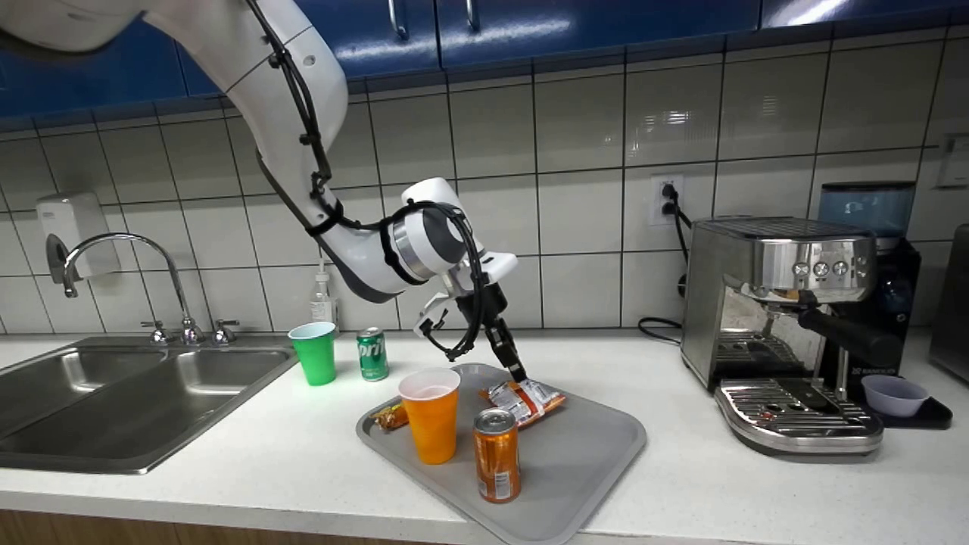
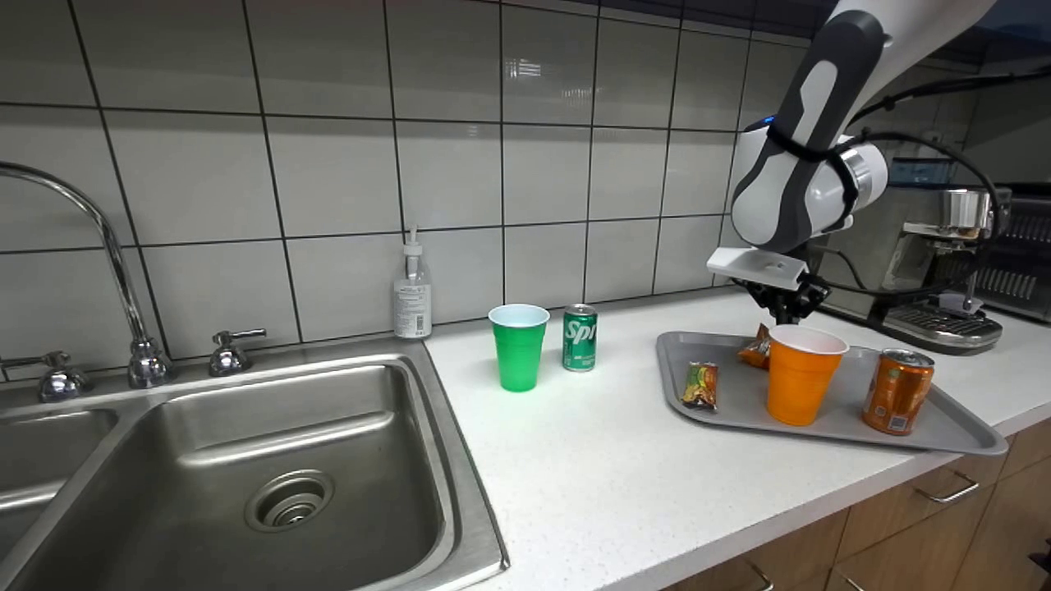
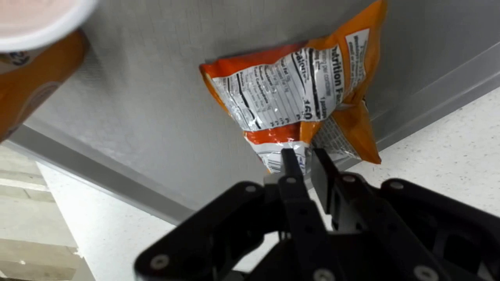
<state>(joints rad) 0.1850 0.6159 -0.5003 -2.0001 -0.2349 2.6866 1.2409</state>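
As the arm [image 1: 288,159] slopes down from the upper left in an exterior view, look where it ends: the gripper [image 1: 519,376] is right at the snack bag [image 1: 525,401], which lies on the far part of the tray [image 1: 583,454], just under it and touching, as far as I can tell. Only 1 arm to talk about, wrist bent, gripper aimed down at a slant over the tray.

On to what the orange cup [image 2: 805,377] blocks in an exterior view: the gripper's lower end is hidden behind it, and 1 crumpled end of the bag peeks out beside it, on the tray, with the gripper pointing nearly straight down.

And now the wrist view, the closest look! 2 dark fingers [image 3: 290,162] stand slightly apart, 1 slim gap between them, foil right at their ends and nothing in hold that I can see. Straight ahead, the bag's broad body spreads inward over the tray, while 1 orange flap overlaps the tray's rim. Its long axis? Too crumpled to call; what counts is the bunched part sitting at the fingers.
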